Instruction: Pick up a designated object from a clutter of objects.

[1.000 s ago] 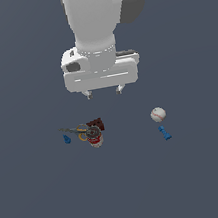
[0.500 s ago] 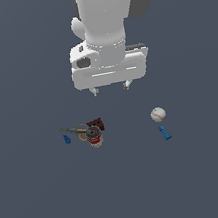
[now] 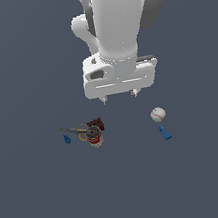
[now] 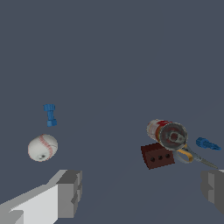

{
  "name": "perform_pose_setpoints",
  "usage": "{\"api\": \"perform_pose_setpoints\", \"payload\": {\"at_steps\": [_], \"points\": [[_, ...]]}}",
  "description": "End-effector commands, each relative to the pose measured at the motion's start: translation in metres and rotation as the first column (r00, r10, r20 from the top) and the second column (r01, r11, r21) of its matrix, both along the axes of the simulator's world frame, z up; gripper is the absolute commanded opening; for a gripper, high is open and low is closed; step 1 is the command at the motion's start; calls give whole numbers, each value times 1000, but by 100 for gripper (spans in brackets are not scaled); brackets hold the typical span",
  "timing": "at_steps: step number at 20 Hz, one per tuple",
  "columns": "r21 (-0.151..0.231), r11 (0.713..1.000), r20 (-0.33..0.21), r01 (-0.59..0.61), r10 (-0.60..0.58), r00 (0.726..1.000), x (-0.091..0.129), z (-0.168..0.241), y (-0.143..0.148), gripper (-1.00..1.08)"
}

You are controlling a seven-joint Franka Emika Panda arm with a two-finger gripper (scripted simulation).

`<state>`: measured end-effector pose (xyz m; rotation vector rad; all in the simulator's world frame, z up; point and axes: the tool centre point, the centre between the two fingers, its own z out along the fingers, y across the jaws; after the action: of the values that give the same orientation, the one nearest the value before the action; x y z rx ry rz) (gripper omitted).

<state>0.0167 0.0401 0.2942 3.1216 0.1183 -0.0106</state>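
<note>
Just beside the white red-stitched baseball, the bright-blue flared elongated piece lies toward the exterior view's right of the raised gripper, fingers spread apart, empty.

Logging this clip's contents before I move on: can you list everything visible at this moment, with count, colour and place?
Baseball: one, white with red stitching, toward the exterior view's right.
Elongated blue piece: one, bright blue, just beside the baseball, not touching.
Can: one, red and white, lying in the group toward the exterior view's left.
Block: one, dark maroon, against the can.
Scissors-like tool: one, yellow-handled, beside the can.
Small blue piece: one, blue, outermost in that group.
Gripper: one, white, open, above the floor between the two groups, holding nothing.
</note>
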Motion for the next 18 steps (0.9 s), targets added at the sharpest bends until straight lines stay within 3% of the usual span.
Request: {"api": "perform_pose_setpoints", "payload": {"at_steps": [1, 10, 18], "points": [[-3, 1000, 0, -10, 10, 1000, 7, -14, 13, 100], [-10, 998, 4, -65, 65, 998, 30, -94, 85, 100], [1, 993, 7, -115, 115, 993, 31, -173, 156, 100]]}}
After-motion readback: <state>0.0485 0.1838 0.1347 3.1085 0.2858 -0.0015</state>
